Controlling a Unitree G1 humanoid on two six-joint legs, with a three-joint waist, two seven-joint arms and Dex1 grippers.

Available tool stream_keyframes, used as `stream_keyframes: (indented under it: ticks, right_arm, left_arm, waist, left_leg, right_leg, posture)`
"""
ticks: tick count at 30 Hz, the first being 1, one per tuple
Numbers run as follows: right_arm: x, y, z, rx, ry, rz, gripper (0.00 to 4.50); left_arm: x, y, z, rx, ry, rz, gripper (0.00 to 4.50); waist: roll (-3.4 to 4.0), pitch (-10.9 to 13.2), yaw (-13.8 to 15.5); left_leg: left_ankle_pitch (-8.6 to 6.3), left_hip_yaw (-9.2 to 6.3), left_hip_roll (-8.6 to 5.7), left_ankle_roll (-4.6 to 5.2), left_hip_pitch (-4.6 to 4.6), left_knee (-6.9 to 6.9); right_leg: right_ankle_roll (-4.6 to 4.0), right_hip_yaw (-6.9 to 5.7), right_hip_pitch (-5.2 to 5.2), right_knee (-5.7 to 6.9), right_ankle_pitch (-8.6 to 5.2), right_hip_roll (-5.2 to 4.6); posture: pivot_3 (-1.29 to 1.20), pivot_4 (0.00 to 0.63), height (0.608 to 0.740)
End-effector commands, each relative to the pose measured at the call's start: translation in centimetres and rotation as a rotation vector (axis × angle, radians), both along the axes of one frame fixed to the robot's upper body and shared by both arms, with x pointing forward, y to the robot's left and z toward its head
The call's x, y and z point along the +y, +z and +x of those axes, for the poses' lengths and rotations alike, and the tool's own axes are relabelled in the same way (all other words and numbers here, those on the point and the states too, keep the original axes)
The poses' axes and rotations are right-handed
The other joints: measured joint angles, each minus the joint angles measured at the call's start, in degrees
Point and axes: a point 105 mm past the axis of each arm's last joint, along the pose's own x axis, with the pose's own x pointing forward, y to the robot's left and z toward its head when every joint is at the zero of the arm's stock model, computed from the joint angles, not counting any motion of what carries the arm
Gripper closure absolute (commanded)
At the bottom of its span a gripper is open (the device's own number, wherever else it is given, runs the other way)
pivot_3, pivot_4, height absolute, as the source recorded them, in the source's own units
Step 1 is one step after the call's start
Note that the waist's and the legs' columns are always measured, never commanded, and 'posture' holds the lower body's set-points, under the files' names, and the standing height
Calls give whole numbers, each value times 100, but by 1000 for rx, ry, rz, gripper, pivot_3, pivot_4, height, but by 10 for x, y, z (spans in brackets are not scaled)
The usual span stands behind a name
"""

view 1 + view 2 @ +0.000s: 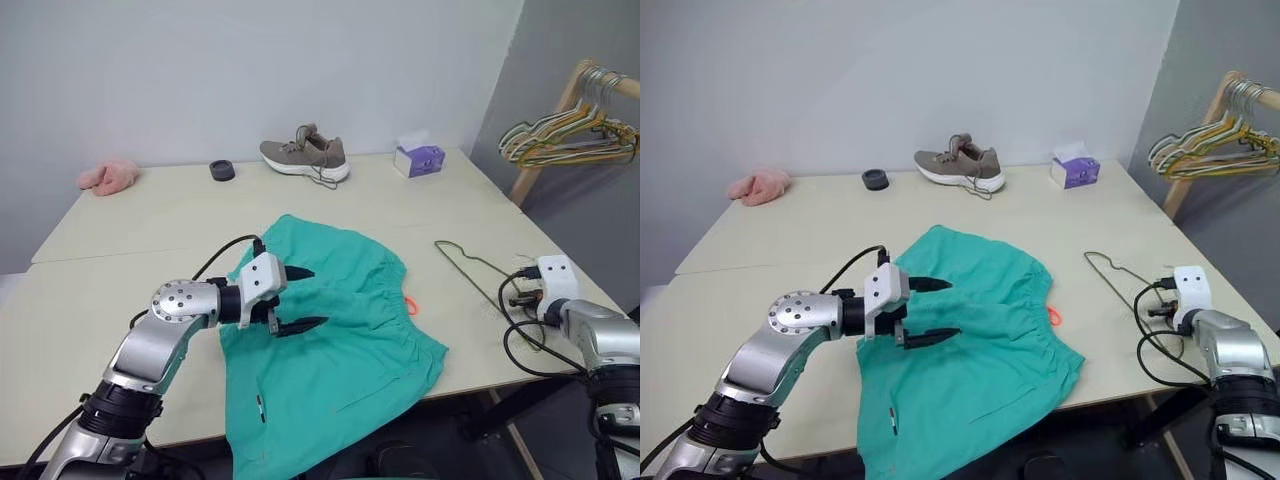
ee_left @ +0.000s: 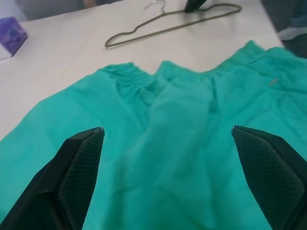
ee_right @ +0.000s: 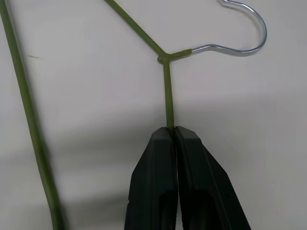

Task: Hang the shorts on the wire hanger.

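The shorts point(image 1: 335, 345) lie spread on the table point(image 1: 130, 235), their near hem hanging over the front edge. The left gripper point(image 1: 303, 298) hovers over them with its two fingers point(image 2: 79, 167) spread wide and nothing between them. Teal cloth lies under both fingertips and beyond them, up to the gathered waistband point(image 2: 132, 79); a small orange loop point(image 1: 411, 305) shows at the waistband's edge, past the fingertips and toward the hanger.

The right gripper point(image 3: 172, 132) is down at the table's right edge. Its fingers are pressed together on the hanger point(image 3: 165, 91), pinching the green wire of one arm just short of the twist at the neck. Beyond the fingertips the wire runs on to that twist, and from there the bare metal hook point(image 3: 240, 33) curls away; the hanger's long bottom wire runs well off to one side of the fingers. The hanger lies flat on the bare table, beside the shorts and apart from them.

Farther back, beyond both grippers, a purple tissue box point(image 1: 419, 158), a grey-brown shoe point(image 1: 305, 156), a small dark round lid point(image 1: 222, 170) and a pink cloth point(image 1: 109, 177) sit along the table's far edge by the wall. Off to the right, a bunch of hangers point(image 1: 570, 135) hangs from a wooden rack point(image 1: 545, 140).
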Motion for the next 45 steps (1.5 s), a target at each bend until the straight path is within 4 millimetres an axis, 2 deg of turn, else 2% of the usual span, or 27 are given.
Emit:
stream_keyframes:
  ticks: [1,9,12,15,19,24,30,36,39,45]
  right_arm:
    - [9,42,23,-136,123,-85,4455]
    - [33,106,47,-369,342,-298,4455]
    - [56,127,49,-451,467,-348,4455]
    - [91,140,44,-518,651,-430,4455]
    - [143,142,26,-584,925,-484,4455]
    - [192,146,2,-663,1169,-493,4455]
    - [225,158,-15,-745,1337,-526,4455]
    - [239,166,-19,-803,1396,-535,4455]
    - [244,169,-21,-827,1415,-529,4500]
    - [248,171,-24,-847,1426,-513,4500]
  left_arm:
    - [9,19,15,-71,66,-32,0]
    - [36,29,47,-92,244,-67,0]
    - [43,35,54,-74,287,-104,0]
    - [48,41,60,-19,328,-166,0]
    - [43,47,52,100,278,-222,0]
    - [45,41,46,169,263,-172,0]
    - [33,29,31,210,188,-113,0]
    - [15,22,0,316,33,-107,0]
    - [14,20,-6,341,14,-104,658]
    - [13,19,-10,356,-6,-104,2561]
  waist:
    - [18,11,-17]
    - [45,22,-26]
    - [45,22,-33]
    - [45,22,-43]
    - [46,21,-79]
    - [46,21,-85]
    - [45,21,-76]
    - [45,21,-82]
    - [45,21,-82]
    - [45,21,-82]
  left_leg:
    - [0,0,1,0,-3,-2]
    - [0,-14,2,0,-35,-4]
    - [0,-18,2,0,-43,-4]
    - [0,-26,2,0,-57,-2]
    - [0,-25,2,-2,-91,3]
    - [1,-31,2,-3,-94,0]
    - [1,-31,1,-4,-94,4]
    - [2,-32,2,-4,-93,2]
    - [2,-32,3,-4,-93,2]
    - [2,-31,3,-5,-92,5]
  right_leg:
    - [0,2,-5,0,0,0]
    - [-1,-1,-30,1,0,-3]
    - [-1,-5,-36,1,0,-4]
    - [-1,-10,-47,2,0,-6]
    - [-17,-8,-89,19,10,-9]
    - [-26,-13,-99,27,16,-9]
    - [-27,-12,-97,28,16,-11]
    - [-33,-12,-101,30,19,-11]
    - [-34,-13,-99,30,19,-11]
    - [-37,-13,-99,31,21,-10]
  posture:
    - [-169,0,740]
    - [-176,0,740]
    - [-180,0,740]
    - [-184,0,740]
    - [-186,0,740]
    - [-186,0,740]
    - [-185,0,740]
    - [-183,0,740]
    - [-182,0,740]
    - [-185,0,740]
